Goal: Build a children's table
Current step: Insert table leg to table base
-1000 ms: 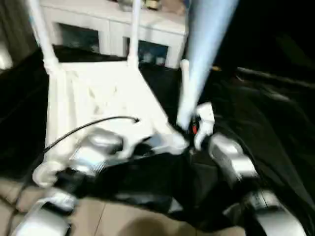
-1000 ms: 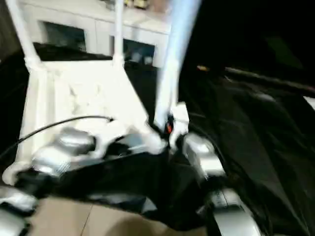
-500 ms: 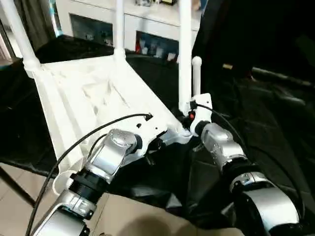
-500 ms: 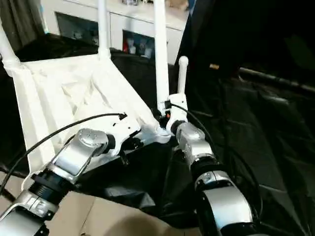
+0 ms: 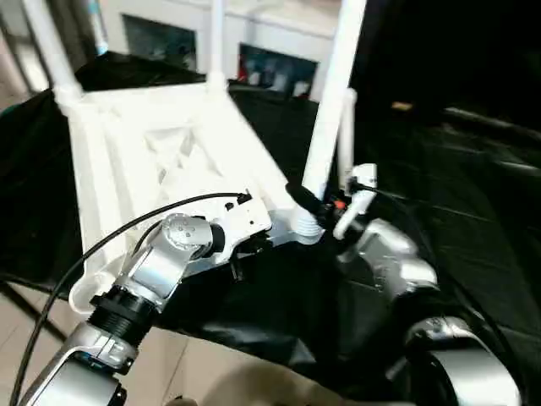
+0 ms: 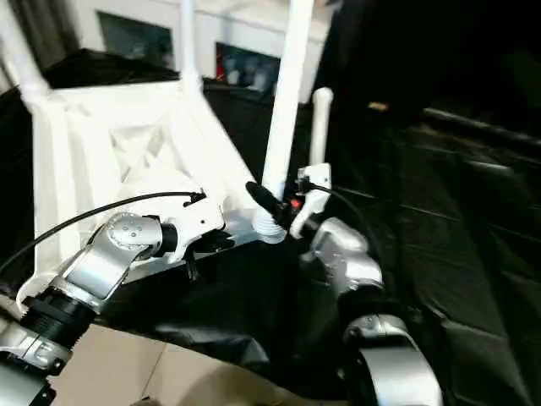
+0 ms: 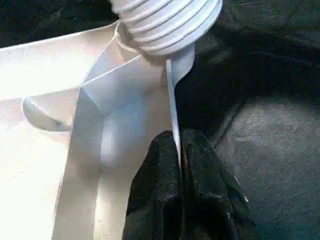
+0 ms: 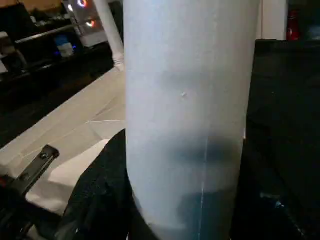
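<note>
Black cloth [image 5: 473, 194] draped over the work surface, with a white cabinet [image 5: 279, 68] behind, met first in the left eye view. Found the tabletop [image 5: 169, 144] lying underside up on that cloth, two far legs [image 5: 215, 38] already standing in its far corners. Saw the left gripper [image 5: 241, 249] clenched on the tabletop's near rim, just beside the near corner socket [image 5: 306, 228]. Saw the right gripper [image 5: 317, 203] grasping a third leg [image 5: 334, 93] just above that socket. Compared with half a second earlier, noted this leg no longer parallel to the far legs but leaning away at its top, so judged it tilted in the grasp, not yet driven home. Noticed another white tube [image 6: 319, 127] just behind the right gripper in the right eye view; could not tell what held it. Turned to the left wrist view: confirmed both black fingers [image 7: 155, 180] pinching the thin rim between them, with the leg's ribbed end [image 7: 165, 25] just beyond the fingertips, ribs still exposed. Turned to the right wrist view: found the leg held between the jaws. Judged straightening and seating still to come.
</note>
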### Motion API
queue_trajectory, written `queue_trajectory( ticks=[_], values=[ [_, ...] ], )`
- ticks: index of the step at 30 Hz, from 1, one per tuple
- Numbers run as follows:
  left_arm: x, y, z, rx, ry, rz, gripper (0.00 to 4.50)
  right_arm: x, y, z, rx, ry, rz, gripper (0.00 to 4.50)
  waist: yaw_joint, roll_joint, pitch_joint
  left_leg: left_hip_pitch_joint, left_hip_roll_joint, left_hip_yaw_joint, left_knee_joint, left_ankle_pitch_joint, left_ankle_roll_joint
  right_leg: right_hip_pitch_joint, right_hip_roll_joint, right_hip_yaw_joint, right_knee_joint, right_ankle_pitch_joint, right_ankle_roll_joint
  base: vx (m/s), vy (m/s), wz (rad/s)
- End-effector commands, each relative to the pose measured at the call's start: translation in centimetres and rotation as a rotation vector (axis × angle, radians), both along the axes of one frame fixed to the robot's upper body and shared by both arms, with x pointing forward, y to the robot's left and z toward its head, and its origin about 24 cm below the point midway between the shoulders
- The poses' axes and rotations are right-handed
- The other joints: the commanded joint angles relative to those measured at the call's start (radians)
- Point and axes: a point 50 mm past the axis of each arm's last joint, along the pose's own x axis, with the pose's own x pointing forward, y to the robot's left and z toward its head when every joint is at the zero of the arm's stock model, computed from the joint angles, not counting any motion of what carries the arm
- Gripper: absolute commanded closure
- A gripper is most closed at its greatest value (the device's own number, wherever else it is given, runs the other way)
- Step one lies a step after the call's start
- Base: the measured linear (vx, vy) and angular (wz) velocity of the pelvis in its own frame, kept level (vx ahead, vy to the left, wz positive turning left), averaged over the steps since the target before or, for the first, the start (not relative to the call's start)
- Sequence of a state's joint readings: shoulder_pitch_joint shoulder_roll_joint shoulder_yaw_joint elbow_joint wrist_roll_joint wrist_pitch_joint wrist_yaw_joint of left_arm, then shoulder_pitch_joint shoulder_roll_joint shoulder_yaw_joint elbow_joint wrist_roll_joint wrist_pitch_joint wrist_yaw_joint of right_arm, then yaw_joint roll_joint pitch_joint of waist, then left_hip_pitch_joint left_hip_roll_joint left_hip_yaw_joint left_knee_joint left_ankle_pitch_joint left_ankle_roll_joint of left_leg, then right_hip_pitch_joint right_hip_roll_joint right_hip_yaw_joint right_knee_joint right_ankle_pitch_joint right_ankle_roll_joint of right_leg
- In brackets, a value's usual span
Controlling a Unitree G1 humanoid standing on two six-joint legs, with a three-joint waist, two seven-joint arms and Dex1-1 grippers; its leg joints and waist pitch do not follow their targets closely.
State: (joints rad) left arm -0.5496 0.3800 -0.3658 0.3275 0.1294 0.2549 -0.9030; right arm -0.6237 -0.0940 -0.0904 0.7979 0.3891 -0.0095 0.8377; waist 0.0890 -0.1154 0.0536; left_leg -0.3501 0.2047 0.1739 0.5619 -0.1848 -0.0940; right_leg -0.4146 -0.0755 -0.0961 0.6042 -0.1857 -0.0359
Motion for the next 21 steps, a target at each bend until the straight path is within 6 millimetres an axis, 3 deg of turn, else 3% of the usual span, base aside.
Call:
queue_trajectory(
  ticks=[1,3,4,6,7,8,11,14,15,16,18,19,20,21],
  values=[
    [-0.3,-0.2,0.2,-0.077,-0.028,-0.017,4.50,0.1,-0.9,1.3,0.026,-0.053,-0.001,2.60,0.004,0.006,-0.065,-0.003,0.032,0.000,-0.050,-0.027,0.081,0.069,-0.075,0.064,-0.044,-0.014,-0.207,0.000,0.000,0.00],
    [-0.4,-0.1,1.0,-0.134,-0.033,-0.038,3.93,0.1,-0.9,2.0,0.032,-0.078,0.018,2.60,0.004,0.004,-0.062,-0.006,0.030,0.001,-0.050,-0.038,0.082,0.068,-0.074,0.064,-0.046,-0.034,-0.199,0.000,0.000,0.00],
    [-0.4,-0.1,2.3,-0.238,-0.010,-0.050,3.93,0.1,-0.8,2.4,0.027,-0.094,0.035,2.60,0.006,0.007,-0.060,-0.005,0.030,0.001,-0.051,-0.061,0.073,0.068,-0.077,0.064,-0.051,-0.084,-0.190,0.000,0.000,0.00],
    [-0.4,0.1,3.3,-0.309,0.010,-0.054,3.79,0.1,-0.8,2.6,0.025,-0.100,0.040,2.60,0.012,0.014,-0.062,0.000,0.034,0.003,-0.051,-0.069,0.047,0.066,-0.080,0.066,-0.049,-0.098,-0.203,0.000,0.000,0.00],
    [-0.5,0.3,4.3,-0.371,0.027,-0.070,3.57,0.1,-0.8,2.7,0.020,-0.101,0.040,2.60,0.009,0.014,-0.062,0.007,0.037,0.004,-0.050,-0.062,0.039,0.060,-0.072,0.064,-0.041,-0.051,-0.223,0.000,0.000,0.00],
    [-0.5,0.5,4.9,-0.399,0.035,-0.082,3.53,0.1,-0.7,2.7,0.013,-0.102,0.040,2.60,0.008,0.011,-0.060,0.003,0.036,0.003,-0.051,-0.058,0.035,0.062,-0.071,0.064,-0.039,-0.036,-0.230,0.000,0.000,0.00],
    [-0.7,1.3,7.5,-0.523,0.083,-0.131,3.43,-0.1,-0.5,2.7,-0.001,-0.102,0.047,2.60,0.004,0.009,-0.058,0.001,0.031,0.003,-0.051,-0.076,0.028,0.067,-0.071,0.063,-0.039,-0.053,-0.228,0.000,0.000,0.00],
    [-0.7,1.5,8.2,-0.563,0.091,-0.142,3.10,-0.2,-0.4,2.7,-0.003,-0.101,0.054,2.60,0.004,0.009,-0.057,0.002,0.029,0.004,-0.051,-0.076,0.022,0.067,-0.068,0.064,-0.043,-0.071,-0.218,0.000,0.000,0.00],
    [1.4,1.9,9.1,-0.571,-0.006,0.016,3.06,-0.3,0.1,2.6,-0.008,-0.099,0.066,2.60,0.002,0.008,-0.055,0.000,0.029,0.003,-0.052,-0.081,0.022,0.068,-0.065,0.063,-0.047,-0.087,-0.200,0.000,0.000,0.00],
    [2.1,2.0,9.2,-0.562,-0.035,0.076,2.99,-0.4,0.2,2.6,-0.008,-0.098,0.068,2.60,0.006,0.013,-0.061,0.012,0.030,0.004,-0.047,-0.076,0.024,0.062,-0.067,0.063,-0.044,-0.063,-0.200,0.000,0.000,0.00],
    [2.3,2.0,9.2,-0.559,-0.046,0.098,2.86,-0.4,0.2,2.6,-0.008,-0.098,0.069,2.60,0.005,0.008,-0.060,0.001,0.030,-0.001,-0.048,-0.072,0.026,0.071,-0.069,0.062,-0.043,-0.069,-0.190,0.000,0.000,0.00],
    [2.3,2.0,9.2,-0.559,-0.046,0.098,2.86,-0.4,0.2,2.6,-0.008,-0.098,0.069,2.60,0.007,0.007,-0.061,0.001,0.031,0.000,-0.047,-0.062,0.024,0.071,-0.072,0.063,-0.042,-0.070,-0.188,0.000,0.000,0.00],
    [5.0,2.2,9.6,-0.490,-0.169,0.339,2.66,-0.6,0.7,2.4,-0.039,-0.102,0.092,2.60,0.005,0.003,-0.061,-0.002,0.029,0.000,-0.046,-0.054,0.028,0.073,-0.069,0.063,-0.043,-0.064,-0.185,0.000,0.000,0.00],
    [5.9,2.1,9.9,-0.464,-0.207,0.418,2.62,-0.6,0.9,2.4,-0.055,-0.104,0.103,2.60,0.012,0.009,-0.065,0.010,0.027,0.002,-0.040,-0.053,0.031,0.065,-0.062,0.063,-0.042,-0.044,-0.164,0.000,0.000,0.00]
  ],
)
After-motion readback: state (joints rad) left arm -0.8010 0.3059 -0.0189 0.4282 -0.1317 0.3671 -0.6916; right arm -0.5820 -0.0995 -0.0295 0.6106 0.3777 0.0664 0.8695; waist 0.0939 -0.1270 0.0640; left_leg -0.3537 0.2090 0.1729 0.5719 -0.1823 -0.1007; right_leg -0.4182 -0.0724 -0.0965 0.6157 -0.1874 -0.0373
